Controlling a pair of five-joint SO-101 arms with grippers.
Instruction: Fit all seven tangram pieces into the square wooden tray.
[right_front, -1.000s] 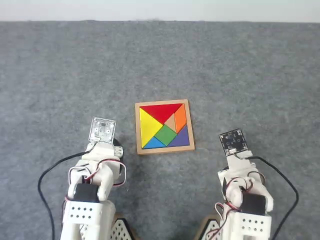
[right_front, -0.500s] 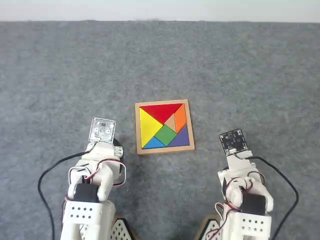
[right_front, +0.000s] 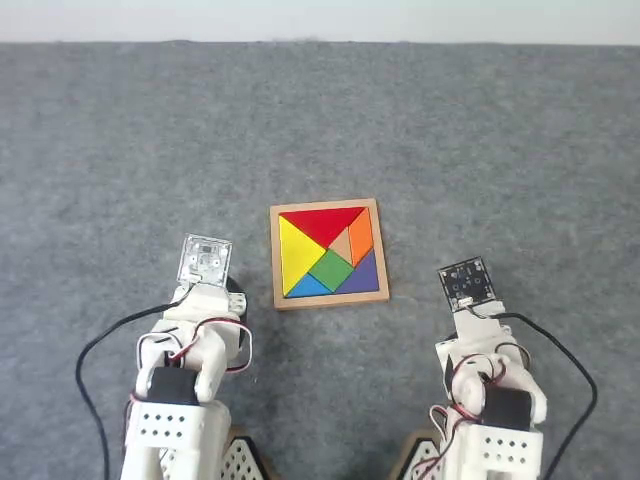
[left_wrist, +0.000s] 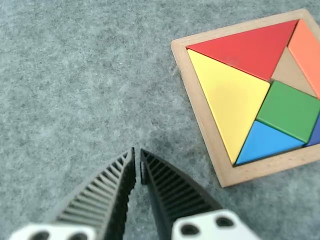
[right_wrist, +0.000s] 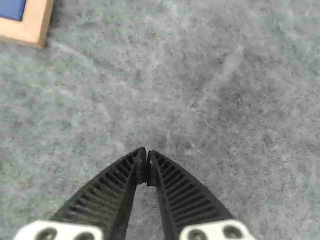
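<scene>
The square wooden tray (right_front: 276, 257) lies mid-table with the coloured tangram pieces packed inside: red triangle (right_front: 322, 222), yellow triangle (right_front: 296, 254), green square (right_front: 331, 269), blue triangle (right_front: 308, 286), orange piece (right_front: 361, 236), tan triangle (right_front: 341, 245) and purple piece (right_front: 364, 272). In the left wrist view the tray (left_wrist: 200, 115) sits beyond my left gripper (left_wrist: 137, 153), which is shut and empty over the carpet. A corner of the tray (right_wrist: 31, 31) shows in the right wrist view, well away from my right gripper (right_wrist: 147, 154), shut on nothing.
Grey carpet (right_front: 480, 140) covers the whole table. Both arms (right_front: 195, 340) (right_front: 480, 370) sit at the near edge, one on each side of the tray, with black cables looping beside them.
</scene>
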